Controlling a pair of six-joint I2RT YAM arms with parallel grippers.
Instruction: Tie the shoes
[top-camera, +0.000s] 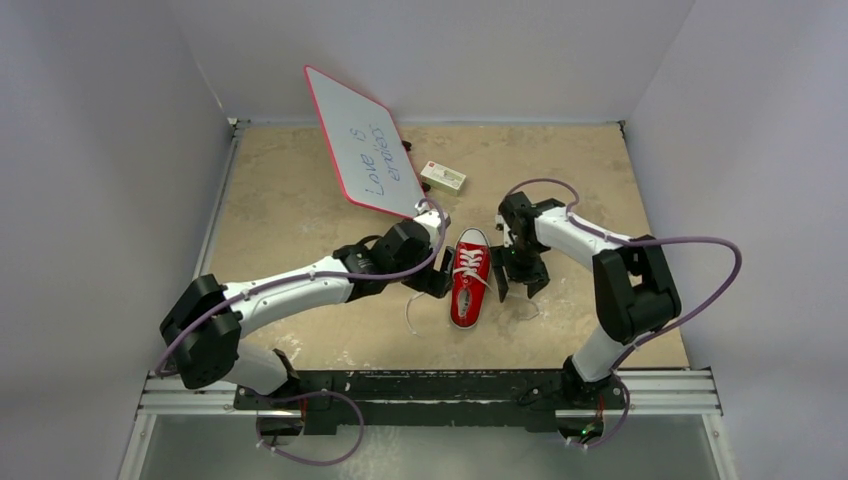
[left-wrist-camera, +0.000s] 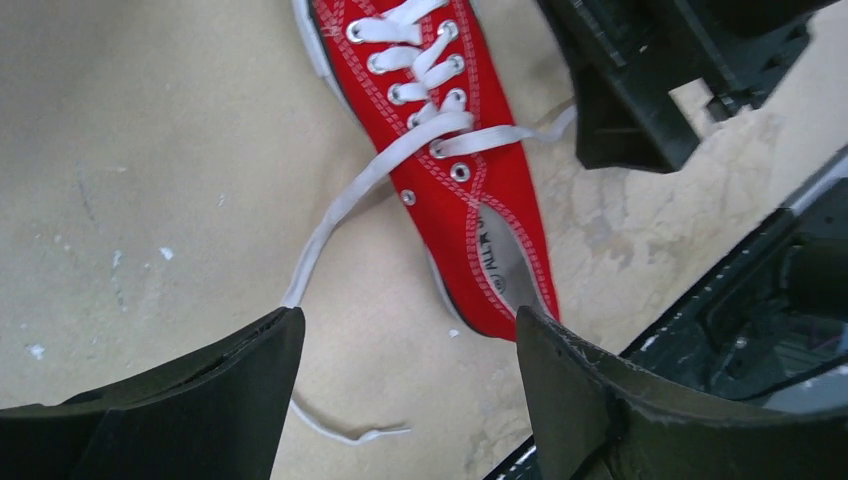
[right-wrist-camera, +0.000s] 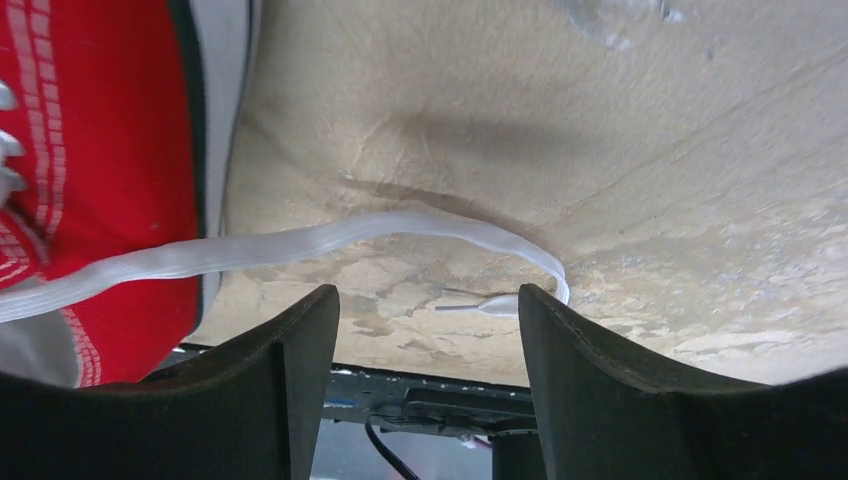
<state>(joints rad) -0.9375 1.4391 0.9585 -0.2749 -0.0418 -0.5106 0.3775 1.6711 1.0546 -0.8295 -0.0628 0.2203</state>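
Note:
A small red sneaker (top-camera: 469, 279) with white toe cap and white laces lies in the middle of the table, toe away from the arms. It also shows in the left wrist view (left-wrist-camera: 440, 150) and the right wrist view (right-wrist-camera: 90, 150). Its laces are untied: one loose end (left-wrist-camera: 330, 215) trails left on the table, the other (right-wrist-camera: 400, 228) curls to the right. My left gripper (top-camera: 436, 280) is open and empty just left of the shoe. My right gripper (top-camera: 518, 285) is open and empty just right of it, above the right lace's tip (right-wrist-camera: 490, 304).
A whiteboard (top-camera: 361, 142) with a red rim and blue writing leans at the back. A small white box (top-camera: 443, 177) lies behind the shoe. The table's near edge and black rail (top-camera: 450, 382) run on the near side of the grippers.

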